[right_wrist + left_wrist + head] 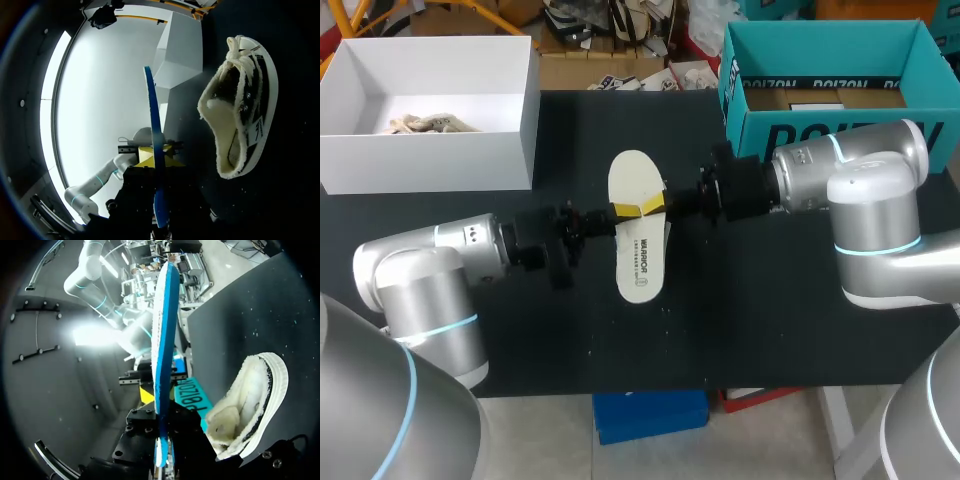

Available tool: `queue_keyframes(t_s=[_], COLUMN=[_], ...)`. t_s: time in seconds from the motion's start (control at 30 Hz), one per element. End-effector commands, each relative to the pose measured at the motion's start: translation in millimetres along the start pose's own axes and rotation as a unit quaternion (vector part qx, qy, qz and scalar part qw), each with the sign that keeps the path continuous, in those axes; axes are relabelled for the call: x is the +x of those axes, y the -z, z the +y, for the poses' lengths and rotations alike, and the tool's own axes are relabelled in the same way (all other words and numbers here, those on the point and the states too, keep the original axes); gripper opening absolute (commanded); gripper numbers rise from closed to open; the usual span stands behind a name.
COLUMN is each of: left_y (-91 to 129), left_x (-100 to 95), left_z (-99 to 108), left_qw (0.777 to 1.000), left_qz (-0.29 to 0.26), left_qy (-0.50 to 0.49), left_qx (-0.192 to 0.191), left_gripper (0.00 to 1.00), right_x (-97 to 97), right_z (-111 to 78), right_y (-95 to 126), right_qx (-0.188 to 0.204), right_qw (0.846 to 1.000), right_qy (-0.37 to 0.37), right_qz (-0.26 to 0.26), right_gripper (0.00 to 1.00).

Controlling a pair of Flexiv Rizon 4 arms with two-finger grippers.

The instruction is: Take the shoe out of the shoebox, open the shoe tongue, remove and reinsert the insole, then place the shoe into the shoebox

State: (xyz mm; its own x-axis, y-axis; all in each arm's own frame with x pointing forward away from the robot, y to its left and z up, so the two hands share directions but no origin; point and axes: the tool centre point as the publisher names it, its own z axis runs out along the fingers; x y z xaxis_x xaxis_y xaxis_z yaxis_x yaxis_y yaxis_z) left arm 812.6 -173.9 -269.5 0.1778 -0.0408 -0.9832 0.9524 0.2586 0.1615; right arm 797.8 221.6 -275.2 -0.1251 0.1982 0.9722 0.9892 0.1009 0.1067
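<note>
Both claws pinch the insole (638, 255) mid-frame, left gripper (623, 211) and right gripper (655, 205) on opposite edges; the shoe (245, 110) stands upright beneath. We'd free one side, then feed it in toe-first, slowly.

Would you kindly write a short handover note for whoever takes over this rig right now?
Left gripper: fingers shut on one edge of the insole.
Right gripper: shut on the opposite edge.
The insole is held flat above the black table, with the shoe standing on the table below it. The teal shoebox is at the far right.
Done: shoe out of the box, insole out.
Left: reinsert the insole, then put the shoe into the shoebox.
</note>
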Motion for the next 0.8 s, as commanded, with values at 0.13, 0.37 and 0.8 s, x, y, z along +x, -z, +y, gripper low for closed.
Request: queue_keyframes(t_s=[0.13, 0.37, 0.8], left_y=[-2.9, 18.7, 74.9], left_x=[-2.3, -1.3, -1.3], left_z=[-1.0, -13.6, -51.0], left_qw=[1.000, 0.998, 0.985], left_qz=[0.002, 0.044, 0.136], left_qy=[0.002, 0.026, 0.081], left_qx=[0.005, 0.027, 0.072], left_gripper=[0.00, 0.00, 0.00], right_x=[0.5, -11.5, -17.5], right_z=[-1.4, -16.3, -46.6], right_y=[0.0, 21.7, 71.3], right_qx=[-0.005, -0.039, -0.118], right_qw=[1.000, 0.998, 0.984], right_qy=[-0.005, -0.036, -0.076], right_qz=[-0.001, -0.036, -0.110], right_gripper=[0.82, 1.00, 1.00])
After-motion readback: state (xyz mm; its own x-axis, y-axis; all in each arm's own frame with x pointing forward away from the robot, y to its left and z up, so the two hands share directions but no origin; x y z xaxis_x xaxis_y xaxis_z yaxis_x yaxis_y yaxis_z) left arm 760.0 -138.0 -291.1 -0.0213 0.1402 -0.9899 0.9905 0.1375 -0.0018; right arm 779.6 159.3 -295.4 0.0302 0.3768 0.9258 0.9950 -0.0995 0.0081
